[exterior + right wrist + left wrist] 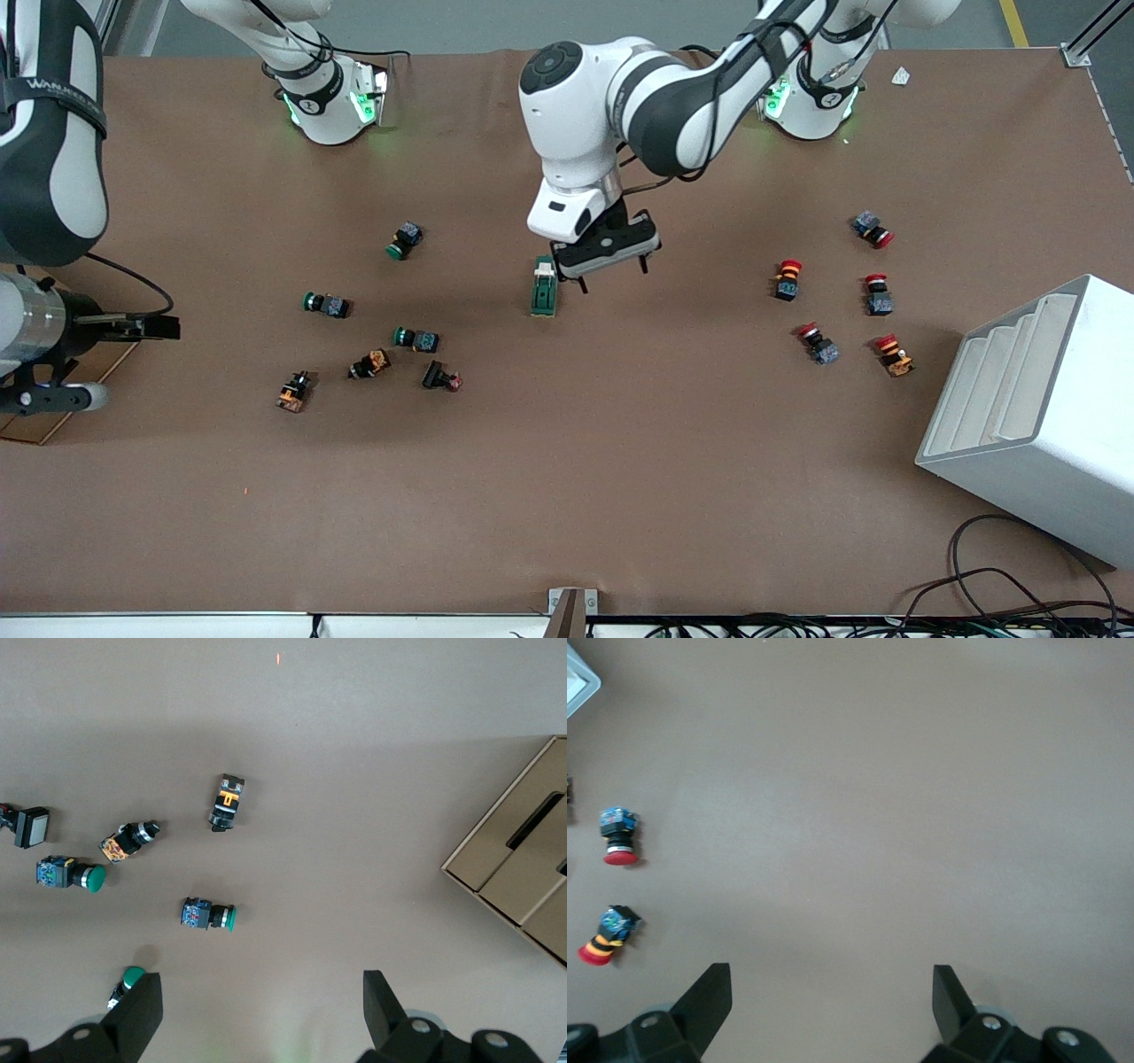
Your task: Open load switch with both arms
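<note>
Hovering just beside the switch (544,287), the left gripper (611,266) gapes wide over bare table (567,496); the right gripper (257,1010) (also spread wide) waits above green buttons (209,914).

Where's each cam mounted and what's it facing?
Front: high across the table, facing the bases; both arms show, left gripper beside the load switch.
Left wrist: looks down past open jaws at red push-buttons.
Right wrist: down past the right gripper, jaws open, at green push-buttons; front shares both button groups.
</note>
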Controlling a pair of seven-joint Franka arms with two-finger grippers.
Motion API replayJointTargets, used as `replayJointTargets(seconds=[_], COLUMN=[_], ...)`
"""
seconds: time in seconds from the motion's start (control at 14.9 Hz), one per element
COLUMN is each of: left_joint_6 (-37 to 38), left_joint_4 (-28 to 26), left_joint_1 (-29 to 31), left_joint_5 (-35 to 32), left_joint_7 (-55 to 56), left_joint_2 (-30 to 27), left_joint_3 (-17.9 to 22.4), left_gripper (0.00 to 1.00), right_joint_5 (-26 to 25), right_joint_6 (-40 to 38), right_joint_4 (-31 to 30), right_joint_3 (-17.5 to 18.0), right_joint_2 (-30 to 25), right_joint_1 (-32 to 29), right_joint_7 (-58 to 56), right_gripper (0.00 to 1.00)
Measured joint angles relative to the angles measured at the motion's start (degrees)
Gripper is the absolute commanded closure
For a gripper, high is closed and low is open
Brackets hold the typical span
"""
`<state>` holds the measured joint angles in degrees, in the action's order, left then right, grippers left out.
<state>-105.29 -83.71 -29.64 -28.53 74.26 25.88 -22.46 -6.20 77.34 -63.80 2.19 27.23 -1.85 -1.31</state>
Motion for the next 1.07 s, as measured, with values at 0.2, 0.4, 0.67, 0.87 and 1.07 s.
replayJointTargets(seconds=[0.2, 0.4, 0.67, 0.87, 1.07], left_joint_6=[1.68, 1.79, 5.57, 9.87, 10.00], left_joint_4=[3.48, 4.94, 5.51, 5.53, 5.65], left_joint_1=[4.98, 10.73, 16.34, 17.69, 21.09], left_joint_5=[4.20, 5.66, 8.76, 9.16, 12.15], left_joint_7=[-3.91, -11.10, -18.65, -22.87, -27.36], left_joint_2=[-0.35, -1.98, -7.05, -8.36, -9.13], left_joint_3=[-0.02, -0.12, -0.13, -0.04, -0.06], left_gripper=[0.00, 0.00, 0.00, 0.00, 0.00], right_joint_5=[0.80, 3.62, 5.27, 5.30, 5.22], right_joint_6=[-2.23, -3.52, -3.57, -3.55, -3.56], right_joint_4=[0.80, 1.24, 1.28, 1.30, 1.29], right_joint_3=[0.10, 0.13, 0.11, 0.21, 0.38], right_joint_2=[-0.06, -0.35, -1.39, -2.34, -2.96], right_joint_1=[-0.18, -0.51, -2.64, -2.83, -2.38], right_joint_7=[-0.22, -0.24, -3.65, -5.16, -5.32], right_gripper=[0.00, 0.00, 0.00, 0.00, 0.00])
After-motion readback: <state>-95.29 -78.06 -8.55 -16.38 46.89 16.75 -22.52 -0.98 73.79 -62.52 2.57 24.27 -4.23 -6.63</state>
